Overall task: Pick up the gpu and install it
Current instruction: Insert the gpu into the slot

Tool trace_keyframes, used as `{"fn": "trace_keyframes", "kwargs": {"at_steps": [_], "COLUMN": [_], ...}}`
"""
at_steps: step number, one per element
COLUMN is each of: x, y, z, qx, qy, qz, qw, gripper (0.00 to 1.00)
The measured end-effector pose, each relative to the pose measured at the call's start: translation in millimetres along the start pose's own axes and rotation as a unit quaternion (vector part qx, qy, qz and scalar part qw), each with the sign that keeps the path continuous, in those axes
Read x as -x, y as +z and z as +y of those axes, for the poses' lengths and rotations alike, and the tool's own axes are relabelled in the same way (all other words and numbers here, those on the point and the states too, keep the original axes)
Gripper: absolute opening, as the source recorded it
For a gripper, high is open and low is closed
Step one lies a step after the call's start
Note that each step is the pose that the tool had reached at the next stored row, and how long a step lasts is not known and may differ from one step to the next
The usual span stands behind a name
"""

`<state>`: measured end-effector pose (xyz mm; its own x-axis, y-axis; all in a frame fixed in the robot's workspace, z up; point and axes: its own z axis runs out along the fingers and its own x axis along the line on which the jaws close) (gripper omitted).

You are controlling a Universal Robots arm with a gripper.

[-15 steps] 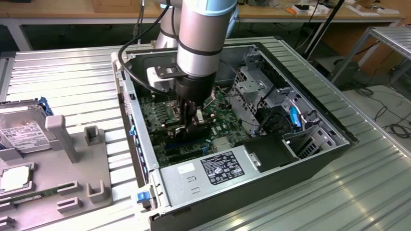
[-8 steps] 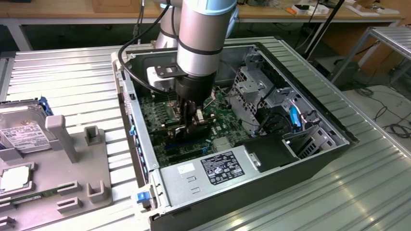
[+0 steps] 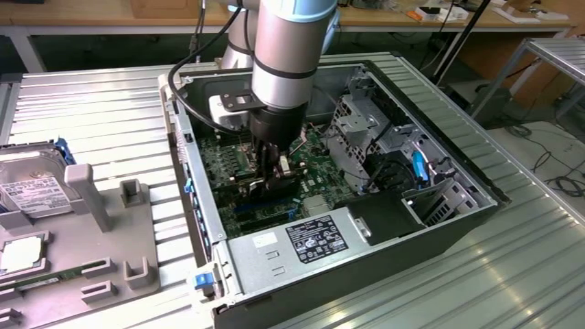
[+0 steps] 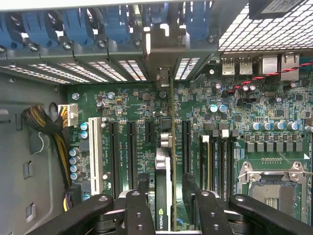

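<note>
The gpu (image 4: 164,166) stands on its edge in a motherboard (image 4: 122,105) slot, seen edge-on in the wrist view. Its silver bracket (image 4: 157,49) reaches up to the case's rear slot wall. My gripper (image 4: 166,183) straddles the card, open, with a small gap between each black finger (image 4: 143,182) and the card. In the exterior view the gripper (image 3: 275,177) reaches straight down into the open computer case (image 3: 196,205), and the gpu (image 3: 284,184) shows as a dark sliver between the fingers.
Inside the case are a power supply (image 3: 311,240), a drive cage (image 3: 366,130), a CPU socket (image 4: 274,191) and yellow-black cables (image 4: 49,127). On the exterior view's left, a grey fixture (image 3: 101,226) holds a hard drive (image 3: 27,188) and a green memory stick (image 3: 37,281).
</note>
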<state>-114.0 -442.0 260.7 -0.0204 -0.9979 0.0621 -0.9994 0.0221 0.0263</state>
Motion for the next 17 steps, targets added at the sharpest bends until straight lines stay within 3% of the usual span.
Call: {"fn": "trace_keyframes", "kwargs": {"at_steps": [11, 14, 17], "x": [0.0, 0.0, 0.0], "y": [0.0, 0.0, -0.4], "z": [0.0, 0.0, 0.1], "qx": [0.0, 0.0, 0.0], "qy": [0.0, 0.0, 0.0], "qz": [0.0, 0.0, -0.0006], "qw": [1.0, 1.0, 1.0], "gripper": [0.39, 0.27, 0.27]}}
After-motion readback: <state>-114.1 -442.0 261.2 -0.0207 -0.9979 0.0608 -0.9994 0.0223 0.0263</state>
